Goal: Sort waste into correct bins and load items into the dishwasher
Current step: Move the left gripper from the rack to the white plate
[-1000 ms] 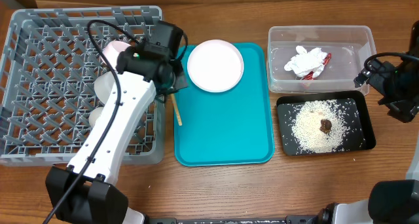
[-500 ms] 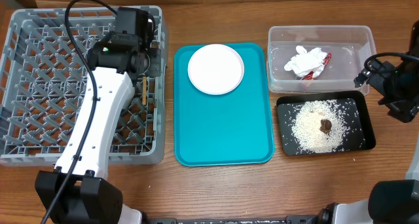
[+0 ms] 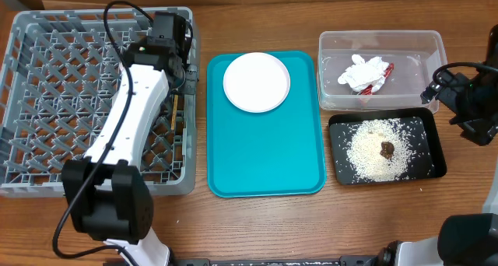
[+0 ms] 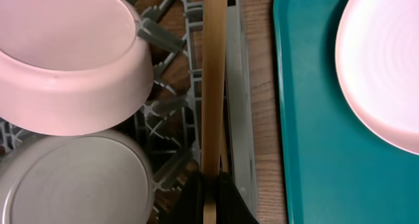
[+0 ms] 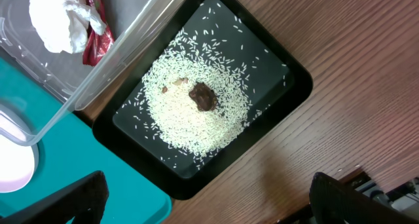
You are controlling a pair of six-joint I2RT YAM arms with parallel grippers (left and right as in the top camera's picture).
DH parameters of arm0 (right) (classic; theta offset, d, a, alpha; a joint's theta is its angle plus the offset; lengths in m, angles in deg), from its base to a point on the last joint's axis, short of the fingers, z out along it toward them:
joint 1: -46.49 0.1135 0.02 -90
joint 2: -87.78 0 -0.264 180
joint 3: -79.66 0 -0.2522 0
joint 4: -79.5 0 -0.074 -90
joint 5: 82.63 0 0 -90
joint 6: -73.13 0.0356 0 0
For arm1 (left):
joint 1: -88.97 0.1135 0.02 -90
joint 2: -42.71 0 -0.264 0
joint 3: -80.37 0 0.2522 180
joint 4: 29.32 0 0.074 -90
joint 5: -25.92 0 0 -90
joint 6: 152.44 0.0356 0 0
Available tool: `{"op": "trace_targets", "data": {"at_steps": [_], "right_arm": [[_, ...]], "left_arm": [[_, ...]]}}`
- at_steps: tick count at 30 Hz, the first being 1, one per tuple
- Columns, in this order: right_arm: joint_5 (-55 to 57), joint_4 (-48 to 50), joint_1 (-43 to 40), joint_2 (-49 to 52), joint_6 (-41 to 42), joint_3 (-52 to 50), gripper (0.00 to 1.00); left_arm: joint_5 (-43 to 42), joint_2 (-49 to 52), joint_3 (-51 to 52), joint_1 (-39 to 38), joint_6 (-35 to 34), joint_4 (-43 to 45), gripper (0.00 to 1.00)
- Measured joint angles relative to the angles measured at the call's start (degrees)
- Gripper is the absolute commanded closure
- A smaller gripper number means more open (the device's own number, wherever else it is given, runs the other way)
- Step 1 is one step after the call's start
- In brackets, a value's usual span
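My left gripper (image 4: 211, 192) is shut on the wooden chopsticks (image 4: 213, 86), which lie along the inside of the right wall of the grey dish rack (image 3: 54, 79). In the rack beside them sit the pink-sided dish (image 4: 65, 54) and a grey bowl (image 4: 72, 185). The white plate (image 3: 256, 80) rests on the teal tray (image 3: 264, 157). My right gripper (image 5: 209, 207) hangs open over bare table beside the black tray (image 5: 288, 80), which holds rice (image 5: 177, 116) and a brown lump (image 5: 203, 96). Tissue (image 3: 362, 71) and a red wrapper (image 5: 95, 34) lie in the clear tub (image 3: 412, 40).
In the overhead view the left arm (image 3: 132, 118) lies diagonally across the rack and hides the dishes under it. The right arm (image 3: 471, 103) stands at the table's right edge. Wooden table (image 3: 373, 219) runs along the front.
The left arm carried the chopsticks from the teal tray's left edge over into the rack's right side, then swung a little further. The right arm has not moved.
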Motion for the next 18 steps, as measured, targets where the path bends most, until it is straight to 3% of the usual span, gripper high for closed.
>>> {"op": "trace_targets", "data": {"at_steps": [2, 4, 8, 18], "right_arm": [[0.0, 0.0, 0.0, 0.0, 0.0, 0.0, 0.00], [0.0, 0.0, 0.0, 0.0, 0.0, 0.0, 0.00], [0.0, 0.0, 0.0, 0.0, 0.0, 0.0, 0.00], [0.0, 0.0, 0.0, 0.0, 0.0, 0.0, 0.00]], "left_arm": [[0.0, 0.2, 0.0, 0.0, -0.2, -0.2, 0.92], [0.0, 0.2, 0.0, 0.0, -0.2, -0.5, 0.78], [0.0, 0.2, 0.0, 0.0, -1.2, -1.5, 0.68], [-2.5, 0.2, -0.9, -0.5, -3.1, -4.2, 0.62]]}}
